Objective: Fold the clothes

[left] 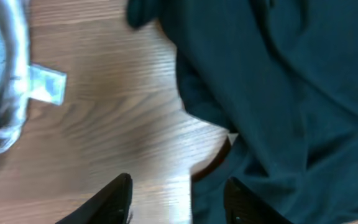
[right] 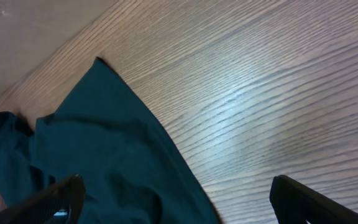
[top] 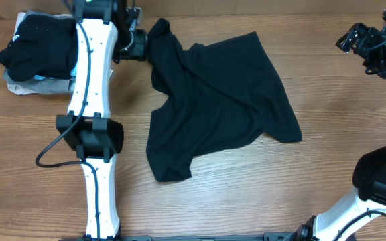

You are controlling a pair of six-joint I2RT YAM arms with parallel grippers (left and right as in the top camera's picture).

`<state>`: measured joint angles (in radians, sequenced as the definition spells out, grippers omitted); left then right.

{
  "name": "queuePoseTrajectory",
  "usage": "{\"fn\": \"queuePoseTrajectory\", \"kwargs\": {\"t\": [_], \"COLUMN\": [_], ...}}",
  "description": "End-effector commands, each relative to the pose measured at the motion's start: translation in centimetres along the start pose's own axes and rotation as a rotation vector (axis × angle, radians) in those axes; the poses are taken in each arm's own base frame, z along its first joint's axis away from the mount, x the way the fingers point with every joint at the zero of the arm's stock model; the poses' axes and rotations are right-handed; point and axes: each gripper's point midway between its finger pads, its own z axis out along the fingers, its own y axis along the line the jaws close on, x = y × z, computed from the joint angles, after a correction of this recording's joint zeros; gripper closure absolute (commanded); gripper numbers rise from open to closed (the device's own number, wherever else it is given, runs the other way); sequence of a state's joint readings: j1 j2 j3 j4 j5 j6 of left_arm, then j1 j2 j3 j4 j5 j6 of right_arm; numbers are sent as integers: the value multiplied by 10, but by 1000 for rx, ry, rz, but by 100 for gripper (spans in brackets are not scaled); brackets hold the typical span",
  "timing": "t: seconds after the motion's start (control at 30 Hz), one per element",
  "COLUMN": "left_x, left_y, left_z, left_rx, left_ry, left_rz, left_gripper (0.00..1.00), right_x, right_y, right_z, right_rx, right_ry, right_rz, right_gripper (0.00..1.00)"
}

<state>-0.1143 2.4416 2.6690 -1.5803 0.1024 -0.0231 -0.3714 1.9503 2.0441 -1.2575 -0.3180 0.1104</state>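
Your left tool (left: 178, 202) sits closest to its wrist lens. Its two dark fingers (left: 114, 200) are spread apart with nothing pinched, and bare wood and a curled hem lie in the gap. Ahead of it and off to its right spreads the large black short-sleeved shirt of thin soft fabric (top: 213, 94). It is rumpled and creased in long diagonal folds, and lies mostly flat on the pale wood-grain surface (top: 260, 201) with one bunched corner just beside the tool. To that tool's left rests a pile of folded garments (top: 37, 47), black on top with pale blue-grey cloth beneath and a small pale tag (left: 45, 84) poking out. Your right tool (right: 179, 208) is likewise released, fingers wide. It hovers over glossy wood, with the shirt's pointed corner ahead and to its left, not touching it.
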Motion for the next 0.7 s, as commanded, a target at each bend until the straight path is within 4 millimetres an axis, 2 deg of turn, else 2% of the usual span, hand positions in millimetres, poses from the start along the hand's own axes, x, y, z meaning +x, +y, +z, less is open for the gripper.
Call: {"fn": "queuePoseTrajectory", "kwargs": {"t": [0.0,0.1,0.2,0.33,0.5,0.6,0.67], "left_x": [13,18,19,17,19,25,28], "left_y": [-16,-21,-21,-21,-23,-22,-21], "left_z": [33,66,91,116,138,148,150], "left_rx": [27,31,32,42,67,66,63], "left_ry": [74,96,94,70,52,62,69], "left_rz": [80,111,115,117,119,114,113], "left_gripper": [51,49,37,30,36,49,52], "right_x": [-6,-6,-7,-9,-9,-9,-10], "right_y": [9,9,9,6,5,5,5], "right_z": [-15,-15,-15,-15,-15,-15,-15], "right_rx": [-20,-19,-20,-6,2,1,1], "right_ry": [-41,-41,-45,-53,-54,-56,-56], "right_rz": [-27,-27,-28,-29,-29,-29,-30], "right_gripper": [1,1,1,1,0,1,0]}}
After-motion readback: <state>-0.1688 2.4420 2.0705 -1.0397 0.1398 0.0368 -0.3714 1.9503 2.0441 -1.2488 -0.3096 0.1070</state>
